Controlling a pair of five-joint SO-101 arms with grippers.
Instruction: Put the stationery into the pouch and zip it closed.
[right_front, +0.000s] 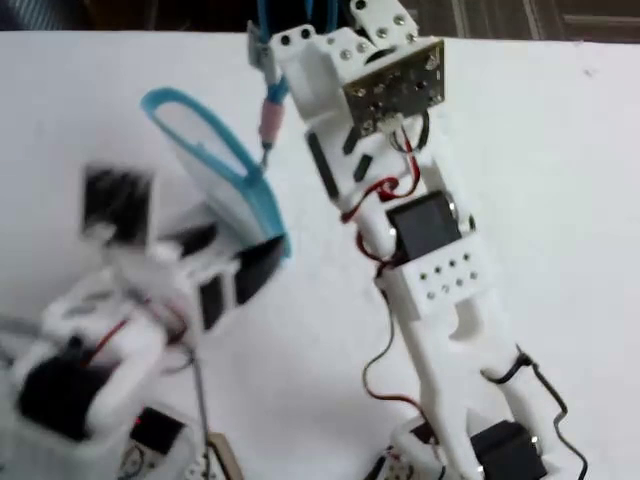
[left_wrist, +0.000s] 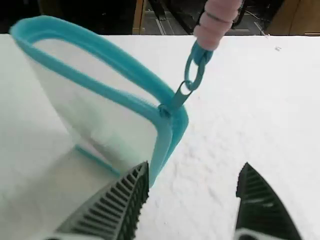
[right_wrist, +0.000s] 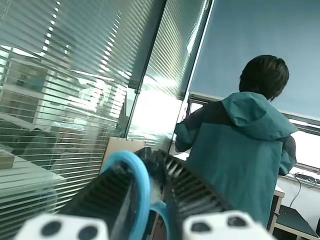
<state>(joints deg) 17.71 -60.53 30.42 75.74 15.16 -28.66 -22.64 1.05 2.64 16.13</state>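
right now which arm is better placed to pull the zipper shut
Right, probably: the right tool is shut on the blue loop above the pink charm on the zipper pull. The left tool is open beside the pouch corner, holding nothing.

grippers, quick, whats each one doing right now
Left gripper: open, holding nothing, the pouch corner beside one finger.
Right gripper: shut on the blue loop.

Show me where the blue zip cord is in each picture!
High view: blue zip cord near the top, above the pink bead.
Left wrist view: its ring joins the pink bead to the pouch corner.
Right wrist view: its loop, clamped in the right pincer.
Landmark: the pink bead.
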